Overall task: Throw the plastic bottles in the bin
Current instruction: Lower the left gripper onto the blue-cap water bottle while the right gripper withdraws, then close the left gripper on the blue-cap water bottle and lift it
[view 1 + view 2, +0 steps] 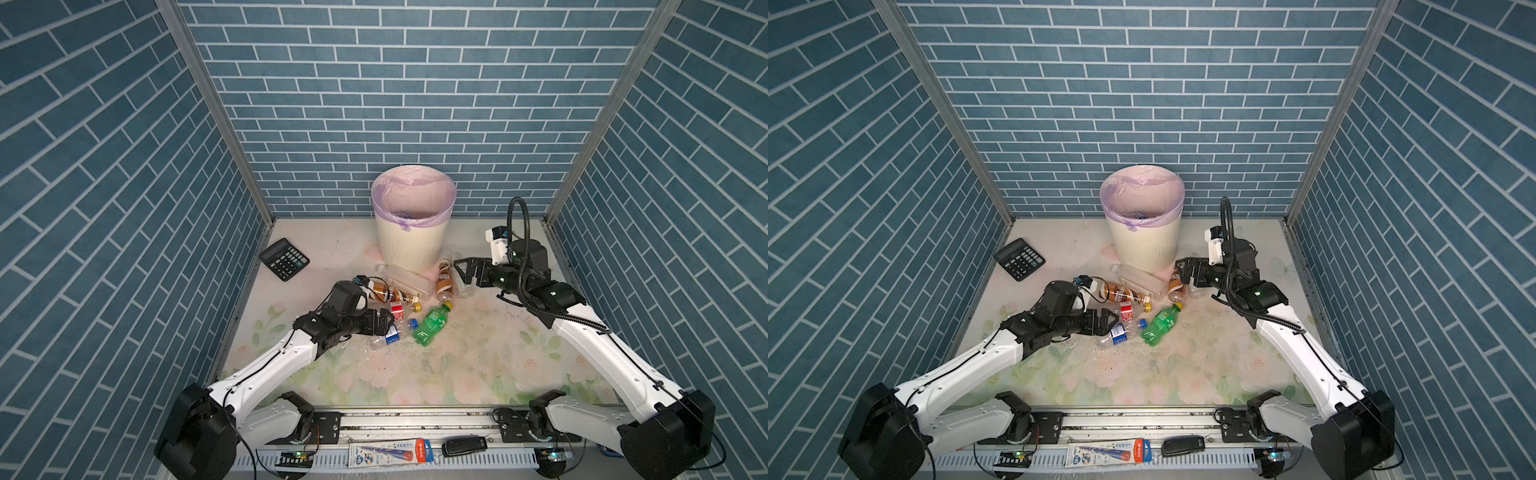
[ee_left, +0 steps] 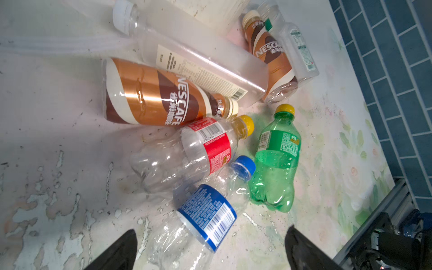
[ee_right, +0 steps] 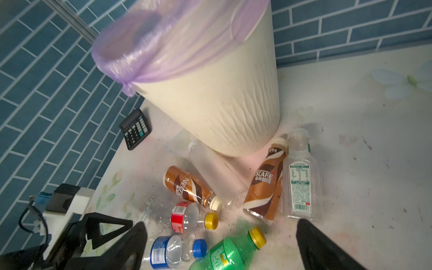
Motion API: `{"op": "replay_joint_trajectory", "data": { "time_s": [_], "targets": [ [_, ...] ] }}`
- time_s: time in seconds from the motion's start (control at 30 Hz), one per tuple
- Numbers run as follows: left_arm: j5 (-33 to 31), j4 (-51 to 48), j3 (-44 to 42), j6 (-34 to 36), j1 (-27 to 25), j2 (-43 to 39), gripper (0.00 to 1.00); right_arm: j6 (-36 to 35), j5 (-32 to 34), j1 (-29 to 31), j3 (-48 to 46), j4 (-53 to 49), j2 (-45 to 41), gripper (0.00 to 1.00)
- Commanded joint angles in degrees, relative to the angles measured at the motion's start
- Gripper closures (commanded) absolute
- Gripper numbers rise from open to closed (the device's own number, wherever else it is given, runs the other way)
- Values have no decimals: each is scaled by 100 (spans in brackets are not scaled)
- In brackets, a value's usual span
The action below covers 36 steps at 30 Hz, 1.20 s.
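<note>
Gaping wide and empty, the left gripper (image 2: 210, 243) hangs just over the crushed blue-labelled bottle (image 2: 207, 215), which lies left of the green bottle (image 1: 432, 326) near the centre of a top view. The right gripper (image 1: 466, 272), equally wide and holding nothing, hovers by the brown-labelled bottle (image 1: 444, 282) and a clear bottle (image 3: 301, 184), just right of the bin (image 1: 409, 245). Picking looks to be the step in hand; next each arm should lower and close. The bin's inside is mostly hidden, though there is perhaps a bottle in it.
</note>
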Motion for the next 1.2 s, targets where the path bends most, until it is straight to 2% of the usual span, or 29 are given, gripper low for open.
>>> {"op": "replay_joint_trajectory", "data": {
  "time_s": [0.0,0.23,0.73,1.17],
  "targets": [
    [-138,320,-248,24,-40,12,1,-159,93,124,-299,22,-47,1],
    [-318,784,-661,93,-118,216,1,-80,90,304,-431,17,-2,1],
    [-351,1299,-694,485,-524,963,7,193,241,347,-468,295,340,1],
    [-311,1722,-716,752,-605,1551,18,281,440,343,-296,-81,149,1]
  ]
}}
